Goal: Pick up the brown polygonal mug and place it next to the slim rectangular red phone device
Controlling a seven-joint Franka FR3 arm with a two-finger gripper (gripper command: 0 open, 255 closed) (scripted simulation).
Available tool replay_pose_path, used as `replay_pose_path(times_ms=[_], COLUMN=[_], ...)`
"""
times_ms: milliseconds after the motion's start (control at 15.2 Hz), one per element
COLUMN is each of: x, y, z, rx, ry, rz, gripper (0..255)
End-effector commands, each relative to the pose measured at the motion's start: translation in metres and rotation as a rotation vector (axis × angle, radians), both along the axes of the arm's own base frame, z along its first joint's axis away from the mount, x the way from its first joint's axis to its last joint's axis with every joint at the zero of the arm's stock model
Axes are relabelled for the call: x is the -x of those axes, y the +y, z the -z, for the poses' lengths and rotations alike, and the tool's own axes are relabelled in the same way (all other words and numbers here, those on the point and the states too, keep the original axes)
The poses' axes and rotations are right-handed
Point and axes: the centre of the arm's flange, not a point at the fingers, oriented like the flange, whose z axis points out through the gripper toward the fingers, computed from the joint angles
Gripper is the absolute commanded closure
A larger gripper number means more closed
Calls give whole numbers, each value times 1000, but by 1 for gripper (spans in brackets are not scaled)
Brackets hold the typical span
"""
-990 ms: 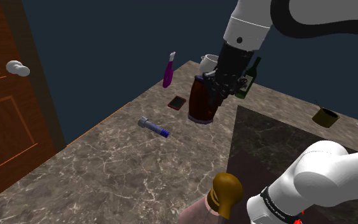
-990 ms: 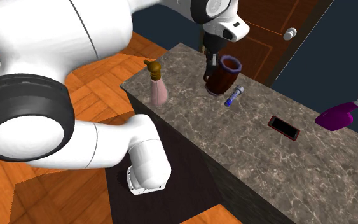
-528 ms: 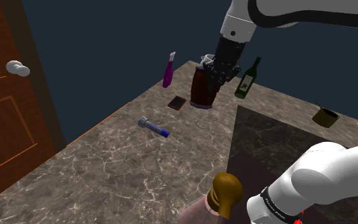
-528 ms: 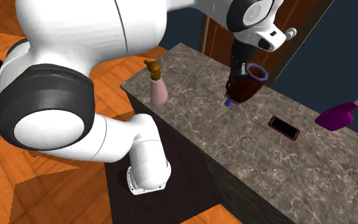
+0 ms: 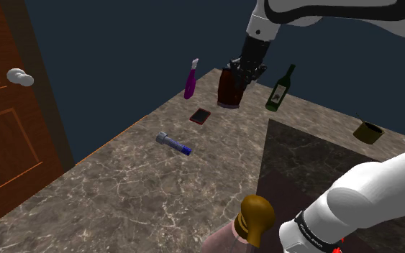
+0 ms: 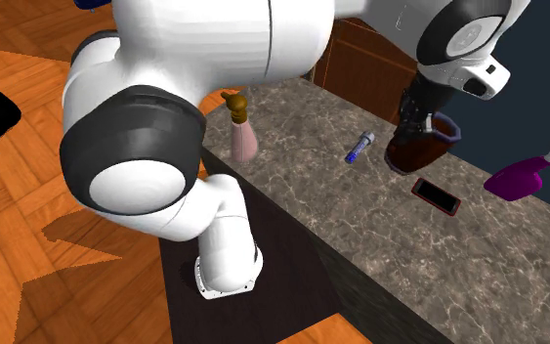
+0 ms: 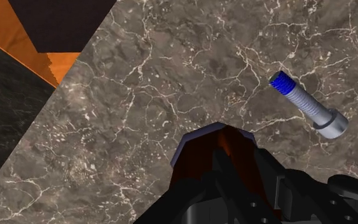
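Veined marble counter (image 5: 121,180) — gripper (image 5: 238,72) clasps faceted brown mug (image 5: 226,91).

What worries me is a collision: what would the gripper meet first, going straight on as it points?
Likely the bare countertop, through the mug that the gripper clasps; the bolt lies aside.

We observe the white arm (image 5: 316,10) reaching high over its stand, with the wrist directed steeply downward. The black claw (image 5: 242,72) points down, its fingers (image 7: 225,179) closed on the rim wall of the brown mug (image 5: 227,92).
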Motion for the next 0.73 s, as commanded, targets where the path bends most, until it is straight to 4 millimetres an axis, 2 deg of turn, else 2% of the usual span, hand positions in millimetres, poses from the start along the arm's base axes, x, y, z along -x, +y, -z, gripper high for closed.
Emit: replay_pose_path(times_ms=[0, 594, 660], x=[-19, -98, -113], y=[-19, -107, -123], z=[-4, -5, -5], rx=[1, 1, 1], ry=[-2, -2, -2], rz=[0, 0, 0], gripper=[255, 255, 255])
